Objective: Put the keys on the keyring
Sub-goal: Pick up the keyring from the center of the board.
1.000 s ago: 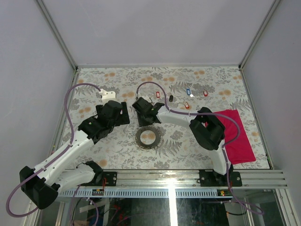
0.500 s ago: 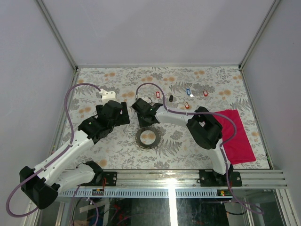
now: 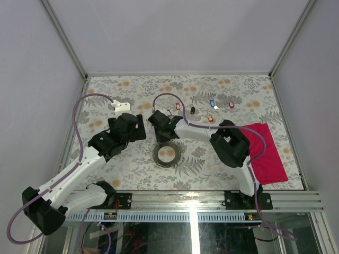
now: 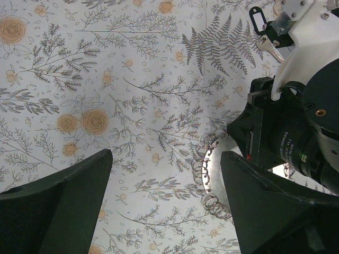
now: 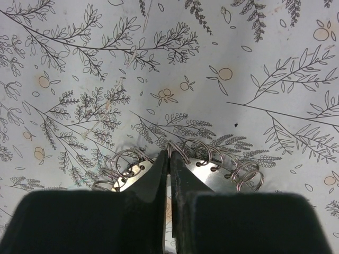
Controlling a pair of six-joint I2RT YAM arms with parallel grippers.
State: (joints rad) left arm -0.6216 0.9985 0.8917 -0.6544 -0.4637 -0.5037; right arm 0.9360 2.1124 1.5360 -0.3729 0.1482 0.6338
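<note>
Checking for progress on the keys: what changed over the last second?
The right arm swung its elbow slightly left, and the right gripper closed at the keyring rim. The keyring, keys, red cloth and open left gripper stayed put.

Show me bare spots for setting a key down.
Bare: the far strip behind the keys, and the near strip between keyring and front rail. Crowded: mid-table, where left gripper and right gripper crowd the keyring, and the right edge under the cloth.
</note>
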